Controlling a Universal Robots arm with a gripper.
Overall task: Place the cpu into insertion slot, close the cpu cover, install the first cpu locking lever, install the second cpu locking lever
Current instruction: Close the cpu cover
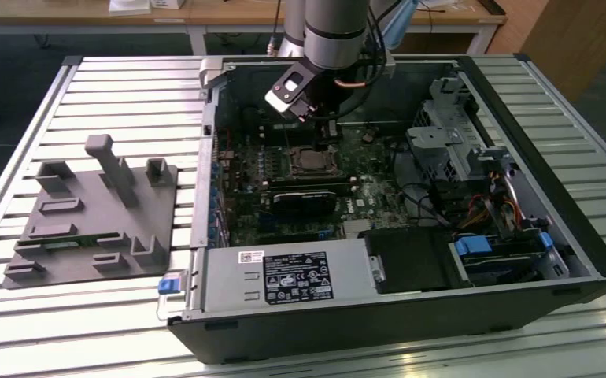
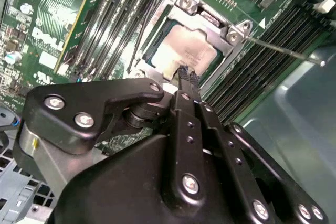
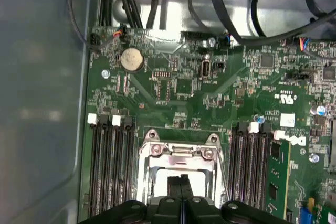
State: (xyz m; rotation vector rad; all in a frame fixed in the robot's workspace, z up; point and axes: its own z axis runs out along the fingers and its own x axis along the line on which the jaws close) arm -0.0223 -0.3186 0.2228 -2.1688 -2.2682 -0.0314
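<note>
You have the slatted table (image 1: pixel 124 94) carrying an open computer case (image 1: pixel 387 331), laid on its side so the arm (image 1: pixel 334 31) can reach straight down onto the green board (image 3: pixel 178 87). On the exterior view's left sits a grey holder tray (image 1: pixel 72 236), probably there to keep loose parts in known spots.

Inside the case, near its front wall, the power supply (image 1: pixel 230 276) bears a white-and-black label (image 1: pixel 294 278). Its print is too fine to make out. The board has white lettering and marks in both wrist views, which I leave unread. Rows of memory slots (image 3: pixel 110 166) flank the socket (image 1: pixel 309 161) on both sides.

Your gripper (image 2: pixel 184 74) hangs right over that socket, its two black fingers pressed together with nothing between them. The joined tip meets the near edge of the cover (image 2: pixel 231 35), which reads to me as a pushing pose rather than a grasp.

The chip (image 2: pixel 181 51) already lies in the socket, its pale top showing through the window of the silver cover, which looks lowered over it. A thin lever rod (image 2: pixel 278 51) juts away from one corner, so I judge that it is not latched. A coin battery (image 3: pixel 132 59) sits well apart, near the board's far edge.
</note>
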